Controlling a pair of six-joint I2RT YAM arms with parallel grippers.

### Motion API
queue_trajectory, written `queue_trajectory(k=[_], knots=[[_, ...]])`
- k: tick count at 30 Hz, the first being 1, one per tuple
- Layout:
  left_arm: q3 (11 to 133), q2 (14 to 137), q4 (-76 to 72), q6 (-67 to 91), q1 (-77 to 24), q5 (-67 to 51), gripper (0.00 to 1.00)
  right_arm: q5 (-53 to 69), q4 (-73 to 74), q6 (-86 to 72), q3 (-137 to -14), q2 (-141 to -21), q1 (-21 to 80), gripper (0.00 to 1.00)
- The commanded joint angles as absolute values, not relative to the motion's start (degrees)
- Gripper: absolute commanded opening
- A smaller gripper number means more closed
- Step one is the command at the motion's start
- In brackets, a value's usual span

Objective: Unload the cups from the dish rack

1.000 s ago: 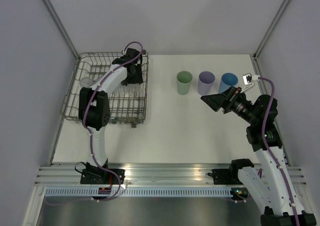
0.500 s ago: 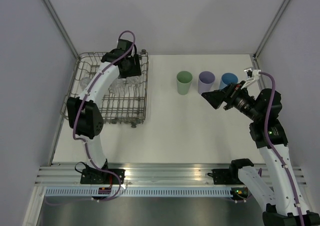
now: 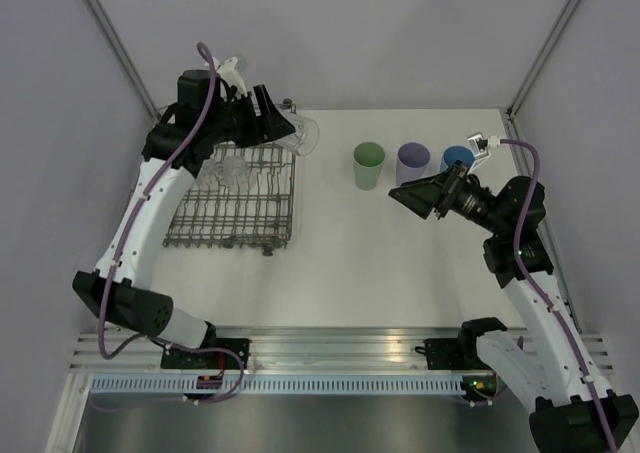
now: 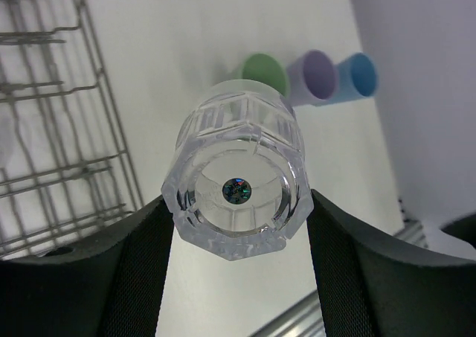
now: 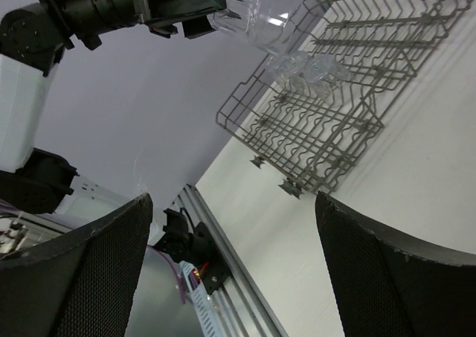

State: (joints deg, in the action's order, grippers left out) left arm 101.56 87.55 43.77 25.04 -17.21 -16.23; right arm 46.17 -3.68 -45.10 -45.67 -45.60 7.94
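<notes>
My left gripper (image 3: 288,128) is shut on a clear cup (image 3: 304,134), held on its side in the air over the right rim of the grey wire dish rack (image 3: 215,223). The left wrist view looks at the clear cup's base (image 4: 236,192), clamped between both black fingers. More clear cups (image 3: 235,171) lie inside the rack. The green cup (image 3: 368,163), lavender cup (image 3: 412,161) and blue cup (image 3: 457,158) stand in a row on the table. My right gripper (image 3: 415,195) hangs open and empty in front of the lavender and blue cups, facing the rack (image 5: 335,129).
Grey walls close in the table at the back and on both sides. A metal rail (image 3: 340,348) runs along the near edge by the arm bases. White table surface (image 3: 340,253) lies between the rack and the row of cups.
My left arm has risen out of the rack with the clear cup and swung it right over the rack's rim. My right gripper has drifted slightly left.
</notes>
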Motion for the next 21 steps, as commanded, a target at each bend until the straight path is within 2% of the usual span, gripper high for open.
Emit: queue_trajectory(k=[1, 6, 11, 21], knots=[[96.61, 82.19, 31.59, 31.89, -17.40, -31.95, 0.02, 48.69, -17.39, -51.23, -44.83, -47.28, 10.10, 0.93], [85.27, 74.45, 16.99, 42.35, -17.49, -41.21, 0.02, 44.40, -28.36, -54.23, -44.74, -50.62, 15.99, 0.93], [78.67, 70.49, 6.87, 50.62, -18.10, -47.37, 0.02, 42.28, -39.25, -56.33, -45.09, -55.98, 20.83, 0.87], [71.46, 65.39, 0.35, 57.13, -19.86, -49.31, 0.02, 41.92, -49.48, -59.33, -48.16, -63.80, 25.40, 0.78]])
